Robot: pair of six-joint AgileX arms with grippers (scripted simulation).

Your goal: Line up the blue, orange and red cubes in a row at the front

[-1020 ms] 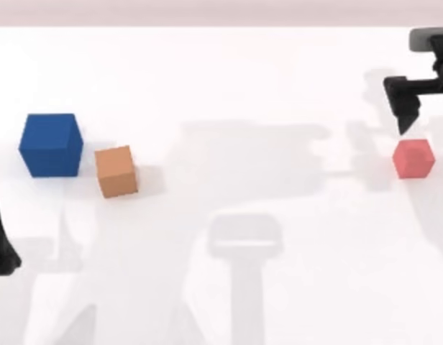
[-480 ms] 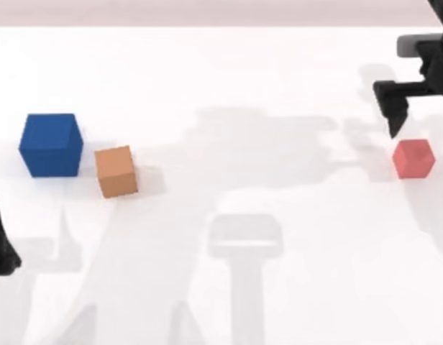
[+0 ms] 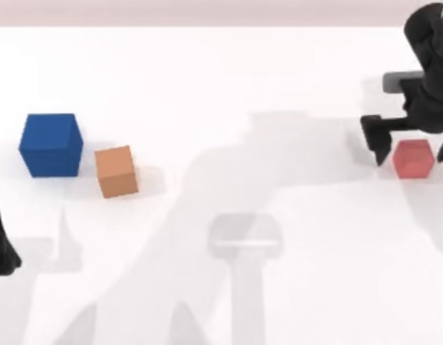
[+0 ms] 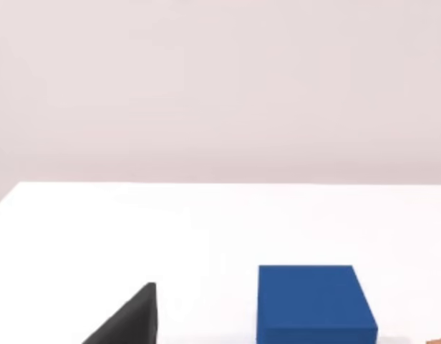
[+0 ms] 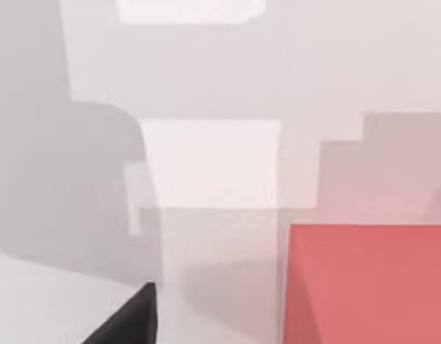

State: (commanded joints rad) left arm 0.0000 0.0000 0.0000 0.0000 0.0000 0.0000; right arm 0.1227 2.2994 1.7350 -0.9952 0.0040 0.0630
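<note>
Our right gripper (image 3: 414, 149) sits at the table's (image 3: 229, 79) right side, fingers spread around the red cube (image 3: 413, 159) — one finger (image 3: 377, 141) just left of it. Far left, the blue cube (image 3: 51, 144) and orange cube (image 3: 116, 171) sit nearly touching.

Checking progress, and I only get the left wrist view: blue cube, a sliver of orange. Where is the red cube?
Observer: The red cube sits alone at the table's right side, far from the other two.
Operator: Is the right arm on it?
Observer: The right end effector is open and straddles it, one finger on each side, not closed on it.
Operator: And the left arm?
Observer: The left end effector is parked at the left edge, nearer the front than the blue cube.
</note>
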